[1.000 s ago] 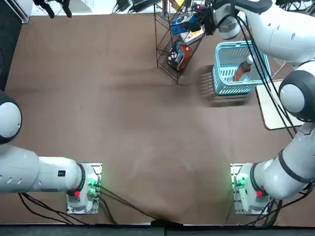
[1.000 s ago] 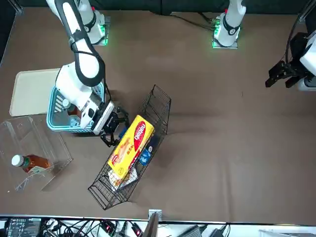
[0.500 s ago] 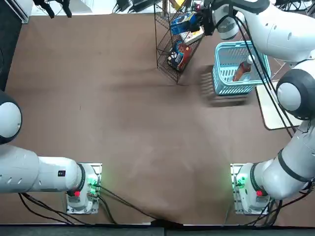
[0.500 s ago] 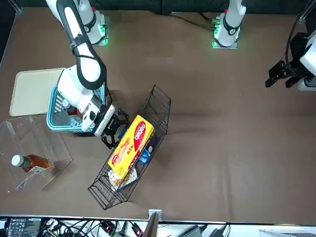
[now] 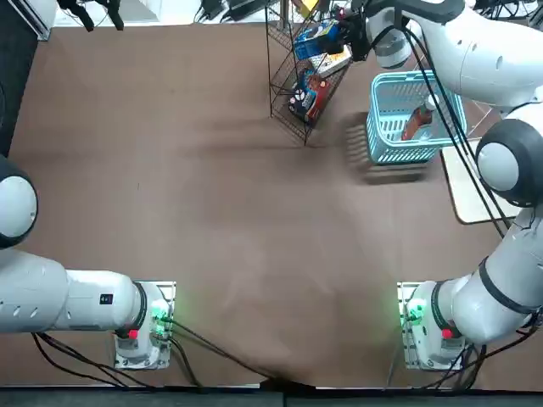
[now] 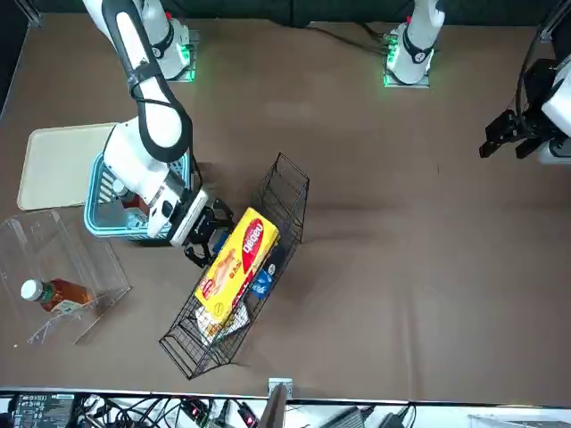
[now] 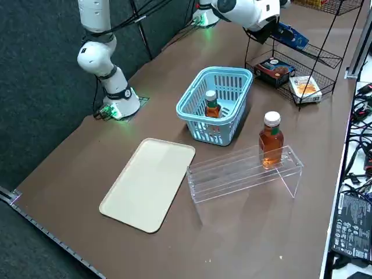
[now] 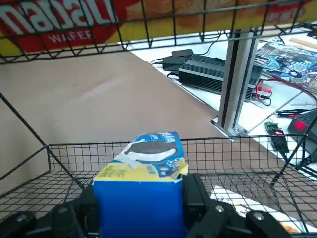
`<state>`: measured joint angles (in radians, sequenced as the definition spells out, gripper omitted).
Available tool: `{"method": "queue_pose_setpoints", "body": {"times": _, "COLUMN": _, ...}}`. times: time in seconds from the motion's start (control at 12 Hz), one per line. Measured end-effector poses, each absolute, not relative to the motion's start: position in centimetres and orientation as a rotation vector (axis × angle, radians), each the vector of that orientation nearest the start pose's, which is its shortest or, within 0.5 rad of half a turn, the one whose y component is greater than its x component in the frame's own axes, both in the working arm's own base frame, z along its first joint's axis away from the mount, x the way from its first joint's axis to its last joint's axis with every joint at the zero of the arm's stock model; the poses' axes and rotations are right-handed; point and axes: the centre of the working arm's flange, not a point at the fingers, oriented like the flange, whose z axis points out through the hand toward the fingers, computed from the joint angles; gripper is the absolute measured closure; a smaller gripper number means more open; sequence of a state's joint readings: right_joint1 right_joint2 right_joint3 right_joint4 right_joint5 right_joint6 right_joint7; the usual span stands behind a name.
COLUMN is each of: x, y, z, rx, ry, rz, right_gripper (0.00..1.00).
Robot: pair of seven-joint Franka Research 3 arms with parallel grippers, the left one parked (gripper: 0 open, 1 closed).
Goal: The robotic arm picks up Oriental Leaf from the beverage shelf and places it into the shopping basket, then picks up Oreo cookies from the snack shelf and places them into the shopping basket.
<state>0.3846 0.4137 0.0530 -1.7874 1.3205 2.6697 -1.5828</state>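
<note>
1. Robotic arm: right one, reaching out over the basket to the rack's side; wrist pitched low and slanted, coming in beneath the upper tier.
2. Snack shelf: open black wire on the worktop. Wire above and below the box leaves little headroom; likely to snag a corner or shift if the box is lifted early. Draw straight out first.
3. Shopping basket: beside the rack, Oriental Leaf already in it.
4. Oreo cookies: blue carton on a middle tier. Probably light, thin card, fairly stiff at the edges, softer mid-panel; printed faces perhaps a bit slick. Contents could crack under a hard squeeze. Best hold: across the two opposite sides, low and square, modest force.
5. Right gripper: at that tier; jaws part-spread to the carton's width, one each side, seemingly closed on it.
</note>
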Motion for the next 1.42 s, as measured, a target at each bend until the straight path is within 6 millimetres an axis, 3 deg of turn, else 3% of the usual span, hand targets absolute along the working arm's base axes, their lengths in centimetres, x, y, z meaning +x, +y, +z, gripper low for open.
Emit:
{"method": "queue_pose_setpoints", "body": {"times": 1.08, "x": 62.7, "y": 25.6, "z": 35.8, "rx": -2.203, "ry": -1.076, "rz": -1.027, "right_gripper": 0.35}}
{"method": "queue_pose_setpoints", "body": {"times": 1.42, "x": 62.9, "y": 25.7, "z": 37.1, "rx": -2.196, "ry": -1.072, "rz": -1.054, "right_gripper": 0.35}}
